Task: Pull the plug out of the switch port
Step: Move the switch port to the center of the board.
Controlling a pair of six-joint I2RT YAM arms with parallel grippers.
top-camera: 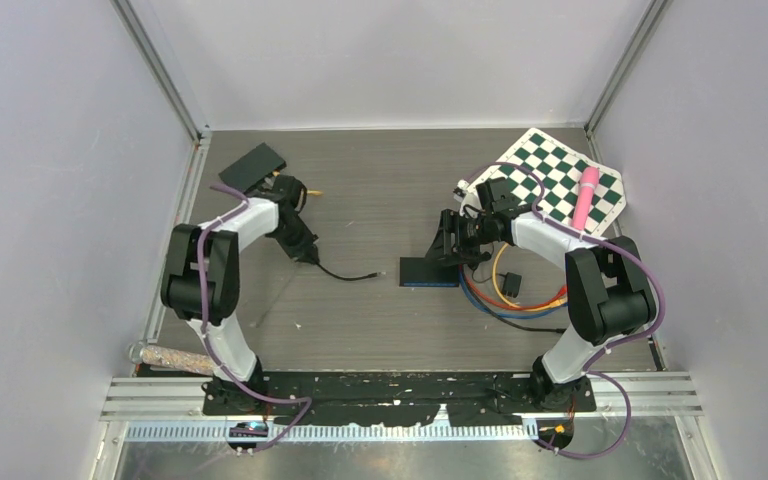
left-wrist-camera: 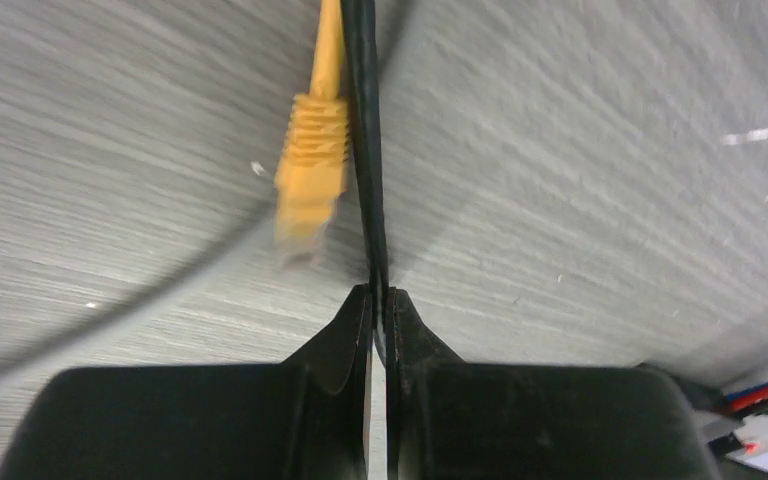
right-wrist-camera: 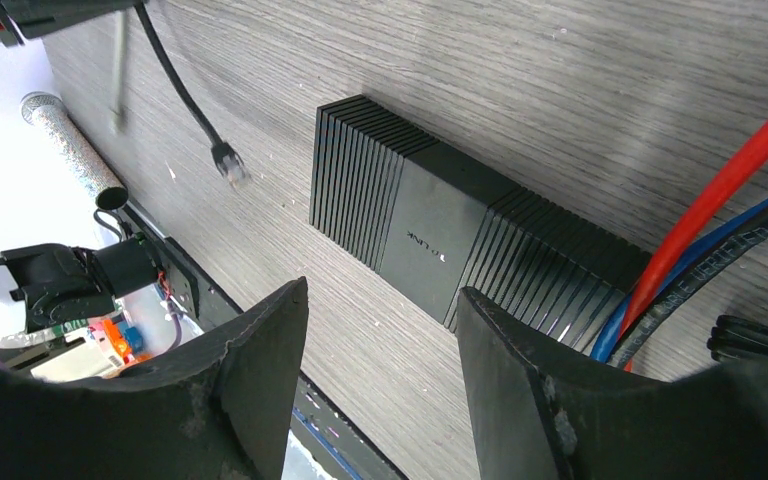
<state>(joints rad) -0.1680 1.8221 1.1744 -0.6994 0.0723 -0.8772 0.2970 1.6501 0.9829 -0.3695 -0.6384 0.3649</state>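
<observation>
The black network switch (top-camera: 430, 272) lies flat at mid-table; it also shows in the right wrist view (right-wrist-camera: 450, 235). Red and blue cables (right-wrist-camera: 720, 200) run into its right end. A black cable (top-camera: 340, 274) lies to its left, its plug (top-camera: 372, 276) free on the table and apart from the switch; the plug also shows in the right wrist view (right-wrist-camera: 226, 160). My left gripper (top-camera: 306, 252) is shut on this black cable (left-wrist-camera: 365, 150), pinched at the fingertips (left-wrist-camera: 356, 305). My right gripper (top-camera: 452, 238) is open and empty, hovering over the switch (right-wrist-camera: 380, 295).
A yellow plug (left-wrist-camera: 310, 170) sits beside the black cable. Coiled orange, red and blue cables (top-camera: 505, 295) lie right of the switch. A checkered mat (top-camera: 560, 180) with a pink object (top-camera: 586, 197) is back right. A black box (top-camera: 252, 167) is back left, a foil-wrapped cylinder (top-camera: 175, 357) front left.
</observation>
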